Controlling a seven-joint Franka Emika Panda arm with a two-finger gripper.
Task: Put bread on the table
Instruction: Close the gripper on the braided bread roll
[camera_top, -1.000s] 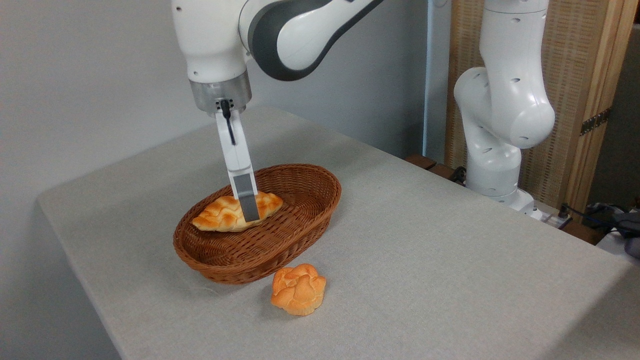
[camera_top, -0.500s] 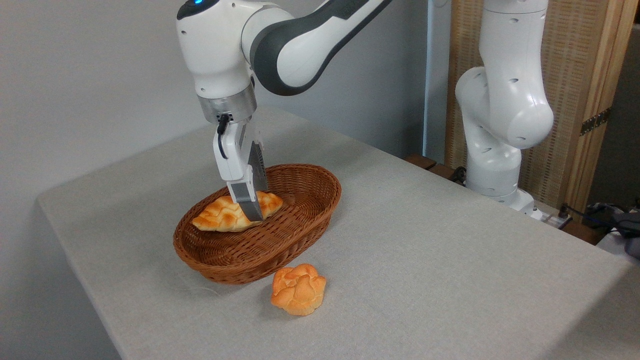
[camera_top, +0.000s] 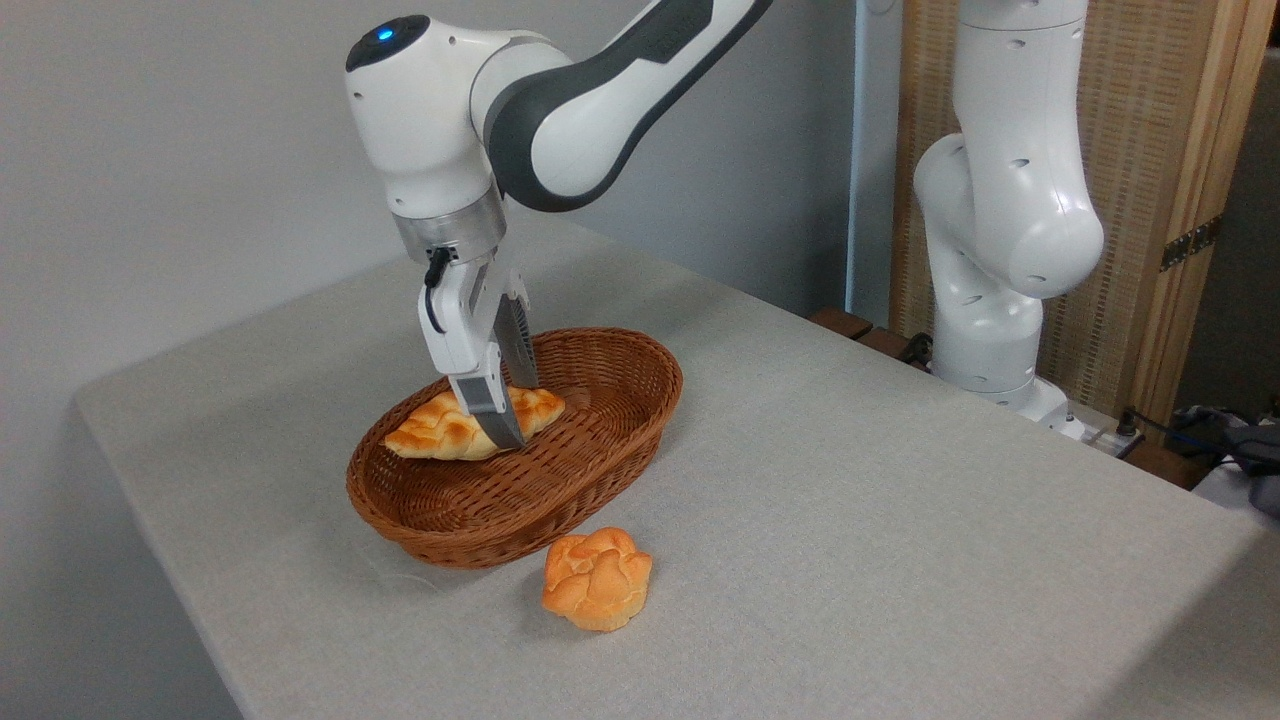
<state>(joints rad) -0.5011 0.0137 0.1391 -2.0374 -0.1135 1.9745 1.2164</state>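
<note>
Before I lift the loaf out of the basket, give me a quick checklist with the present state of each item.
1. Pincer down at the bread, one finger on each side of it: ok.
2. Fingers pressing firmly on the loaf: cannot tell; the far finger's contact is hidden.
3. Bread lifted off the basket: not ok, it lies inside against the far wall.
4. Free spot on the table to the right of the basket: ok.
5. Orange bun out of the way: ok, it sits on the cloth in front of the basket, apart from it.
</note>
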